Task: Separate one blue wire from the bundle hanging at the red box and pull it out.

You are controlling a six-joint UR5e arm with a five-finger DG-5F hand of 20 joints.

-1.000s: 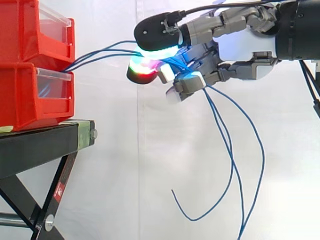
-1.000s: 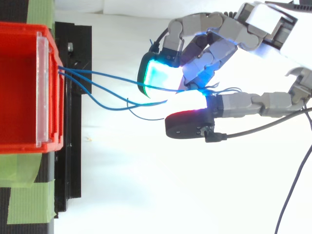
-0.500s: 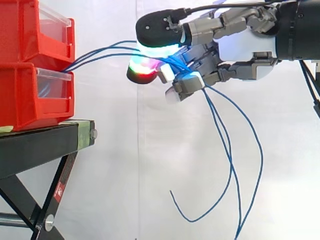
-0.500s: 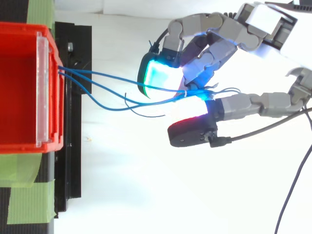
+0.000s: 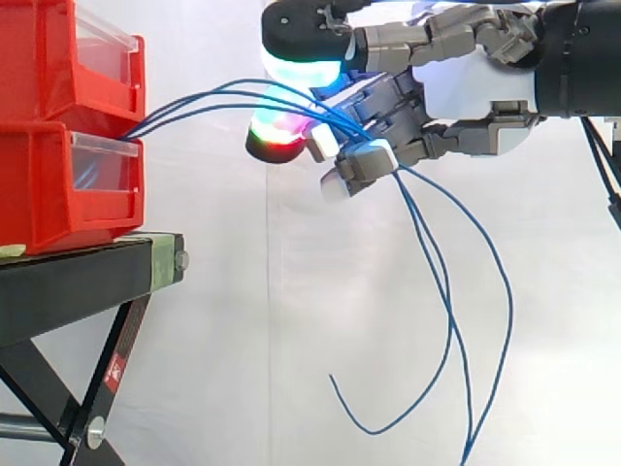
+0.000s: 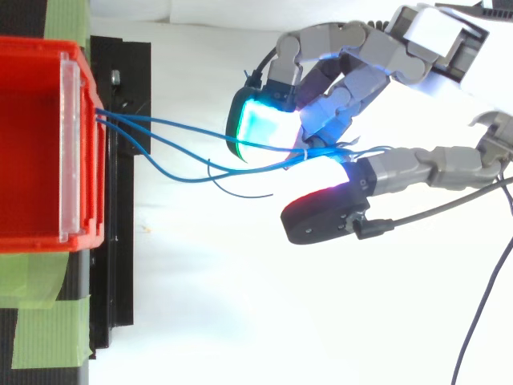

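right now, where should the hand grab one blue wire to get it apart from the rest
I'd pinch the outlying blue wire on its bowed stretch between the red bin and the hand, coming from its open side, away from the bundle. There it bows clear of the others; nearer the hand they converge.

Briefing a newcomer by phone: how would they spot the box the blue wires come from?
On the black stand, an upper box sits on a lower box, both red. Pick the lower one: blue wires come out over its clear front.
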